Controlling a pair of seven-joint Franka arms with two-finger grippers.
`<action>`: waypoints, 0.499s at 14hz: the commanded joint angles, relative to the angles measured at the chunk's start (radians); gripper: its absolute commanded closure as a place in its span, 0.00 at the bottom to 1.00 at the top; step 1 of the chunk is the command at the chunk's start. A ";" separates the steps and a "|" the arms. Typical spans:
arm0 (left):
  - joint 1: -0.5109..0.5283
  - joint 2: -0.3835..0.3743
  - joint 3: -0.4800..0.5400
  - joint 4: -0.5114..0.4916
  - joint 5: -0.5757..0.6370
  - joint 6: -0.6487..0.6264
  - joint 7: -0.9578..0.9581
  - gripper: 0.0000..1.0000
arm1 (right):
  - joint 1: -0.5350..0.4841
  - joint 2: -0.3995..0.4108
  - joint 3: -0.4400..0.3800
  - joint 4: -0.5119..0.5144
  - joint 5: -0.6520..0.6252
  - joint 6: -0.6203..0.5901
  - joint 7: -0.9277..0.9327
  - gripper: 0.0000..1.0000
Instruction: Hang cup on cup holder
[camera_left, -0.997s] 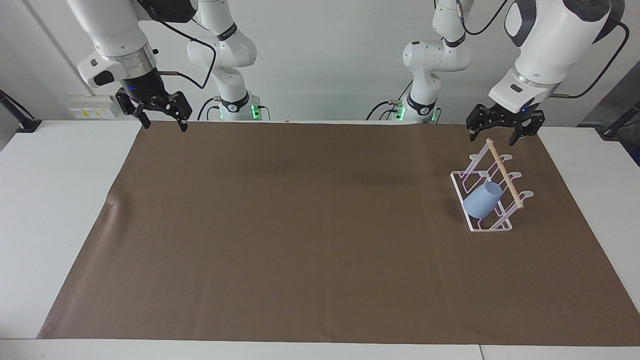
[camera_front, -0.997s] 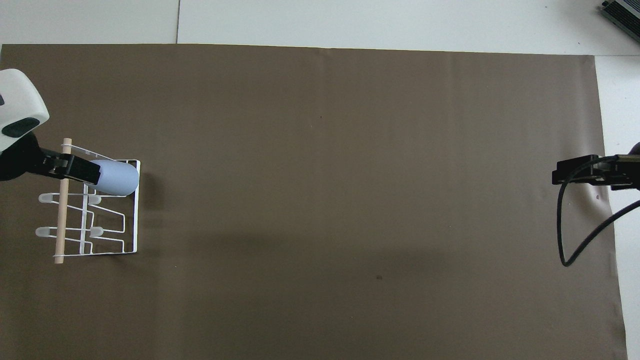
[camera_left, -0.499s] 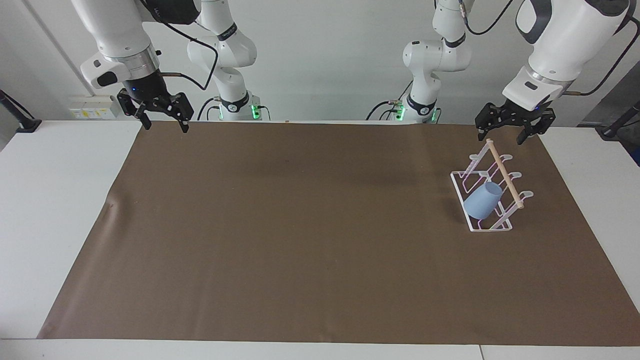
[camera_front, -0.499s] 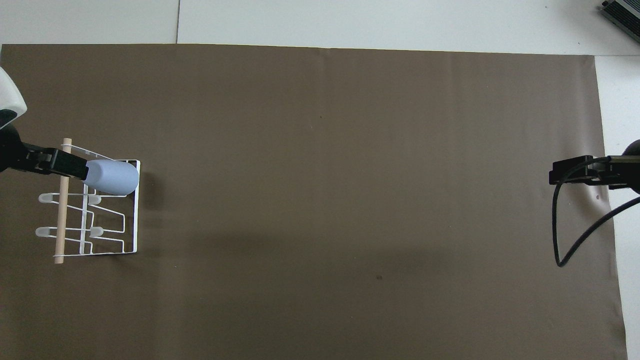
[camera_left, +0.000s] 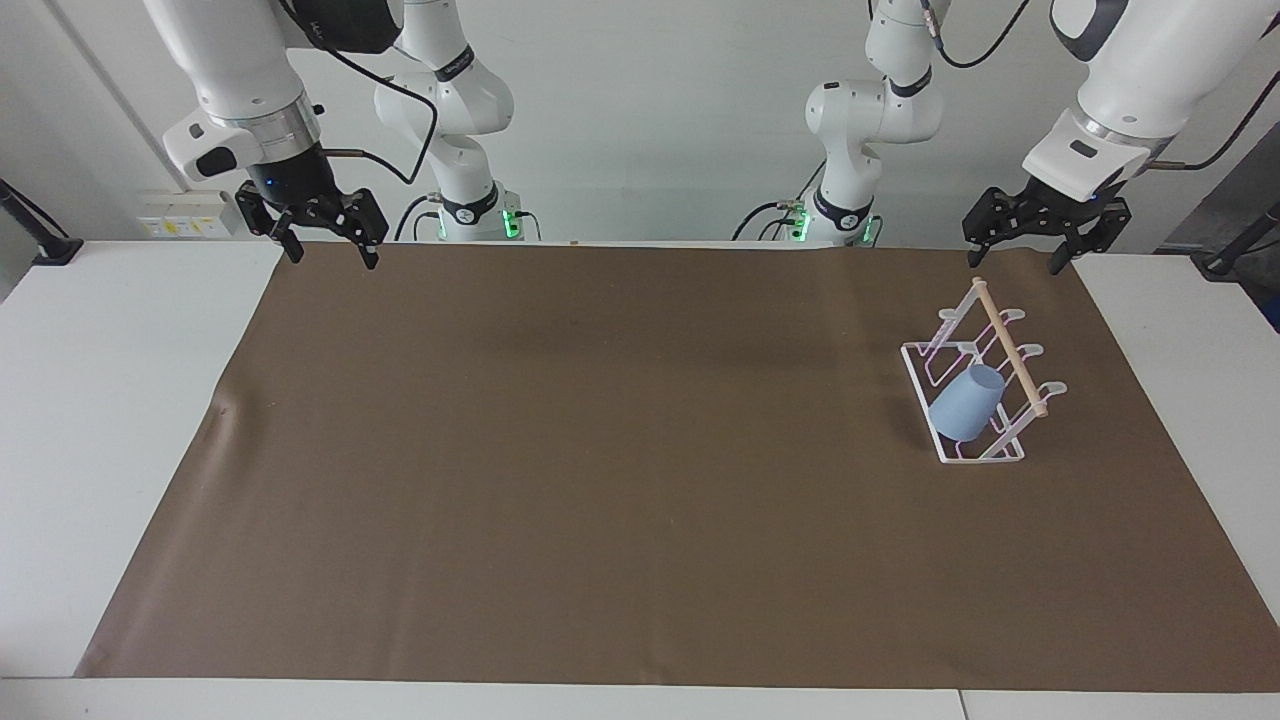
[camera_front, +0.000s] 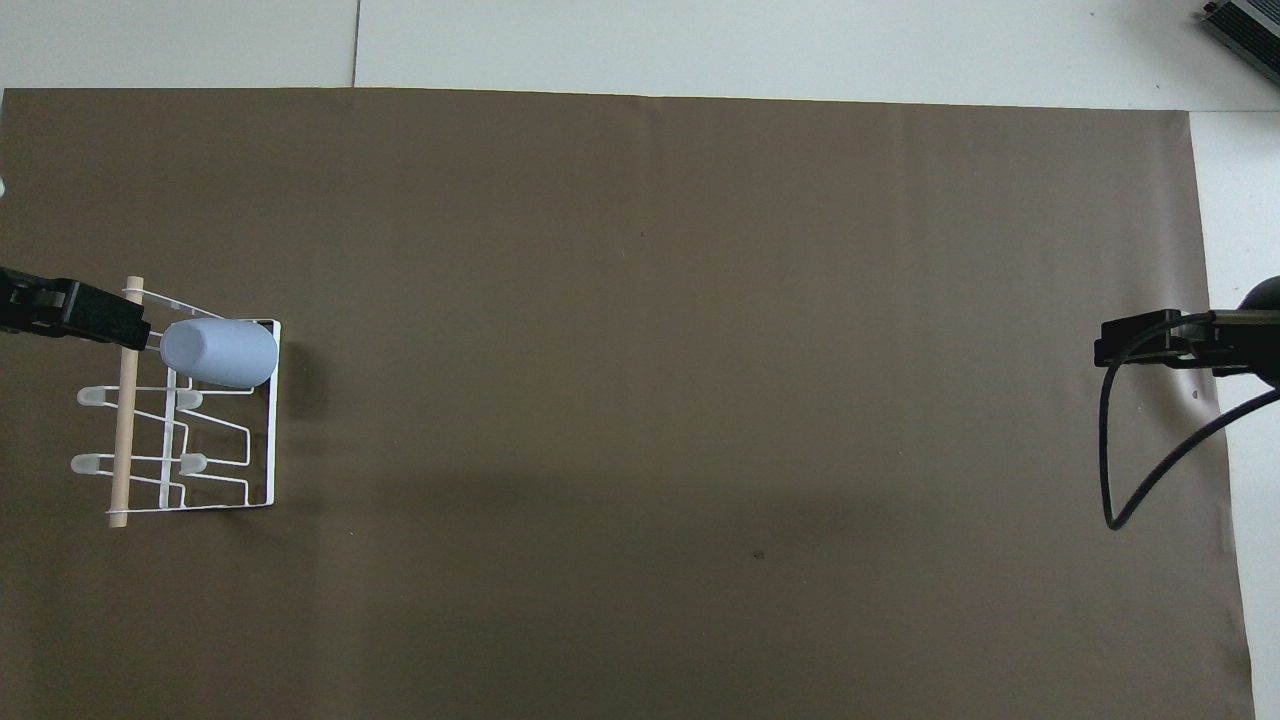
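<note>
Cup (camera_left: 966, 402) sits on a cup holder (camera_left: 975, 455) prong at the left arm's end. Left gripper (camera_left: 1016, 253), right gripper (camera_left: 325, 243): both open, empty, raised. Risk: cup slips off slanted prong.

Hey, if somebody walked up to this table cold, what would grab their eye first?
Probably the light-blue cup, hung tilted on a prong of the white wire cup holder at the left arm's end of the brown mat. Next, the two black grippers: the left gripper is open and up in the air above the holder, and the right gripper waits, open, over the mat at the right arm's end.
</note>
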 joint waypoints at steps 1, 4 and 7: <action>0.022 0.011 0.003 0.023 -0.004 -0.030 -0.002 0.00 | 0.000 -0.022 0.005 -0.034 -0.009 0.042 0.008 0.00; 0.025 0.011 -0.006 0.014 -0.004 -0.026 0.001 0.00 | 0.000 -0.023 0.008 -0.040 -0.009 0.045 0.006 0.00; 0.108 -0.005 -0.091 -0.012 -0.004 -0.021 0.007 0.00 | 0.000 -0.019 0.019 -0.032 -0.009 0.049 0.015 0.00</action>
